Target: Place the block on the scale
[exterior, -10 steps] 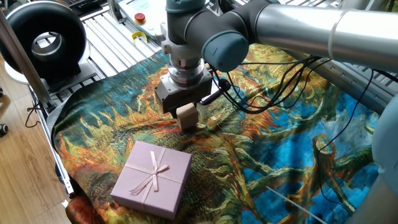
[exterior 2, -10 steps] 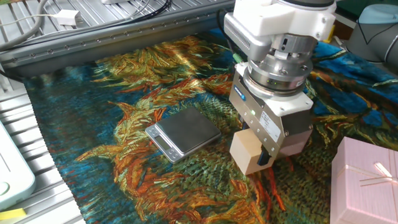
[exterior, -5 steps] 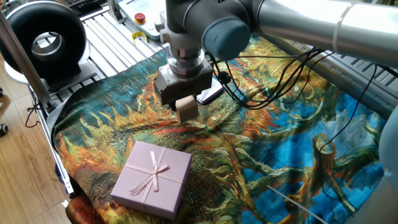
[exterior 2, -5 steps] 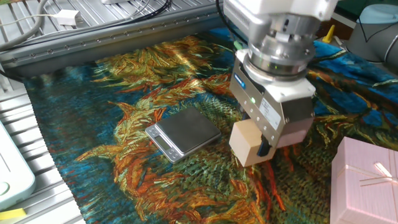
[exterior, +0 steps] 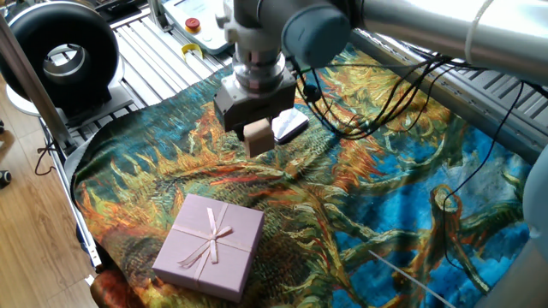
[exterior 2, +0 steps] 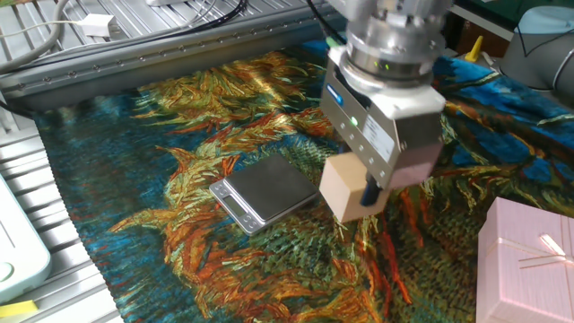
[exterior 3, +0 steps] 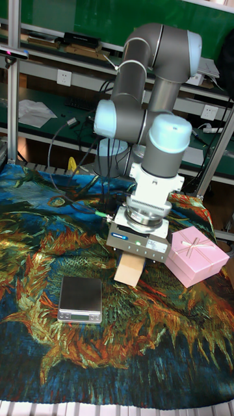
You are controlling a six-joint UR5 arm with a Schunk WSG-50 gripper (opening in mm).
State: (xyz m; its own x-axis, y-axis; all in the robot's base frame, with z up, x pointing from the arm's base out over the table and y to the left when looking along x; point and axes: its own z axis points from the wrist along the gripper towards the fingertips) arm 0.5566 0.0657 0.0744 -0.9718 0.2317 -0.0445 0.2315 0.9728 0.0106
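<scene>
The tan wooden block [exterior: 258, 137] [exterior 2: 348, 187] [exterior 3: 130, 268] hangs in the air, held between the fingers of my gripper [exterior: 256, 130] [exterior 2: 357, 184] [exterior 3: 132, 263], which is shut on it. The scale [exterior 2: 265, 191] [exterior 3: 80, 299] [exterior: 289, 126], a thin slab with a glossy silver top, lies flat on the patterned cloth. In the other fixed view the block sits just right of the scale's right edge, above cloth level. In the tall fixed view the block is to the right of the scale and slightly behind it.
A pink gift box [exterior: 209, 245] [exterior 2: 529, 266] [exterior 3: 197, 254] with a ribbon lies on the cloth, away from the scale. Black cables [exterior: 385, 111] trail from the arm over the cloth. A black round fan [exterior: 56, 56] stands beyond the table's corner.
My gripper has carried the block upward and toward the scale. The scale and the pink box have stayed put.
</scene>
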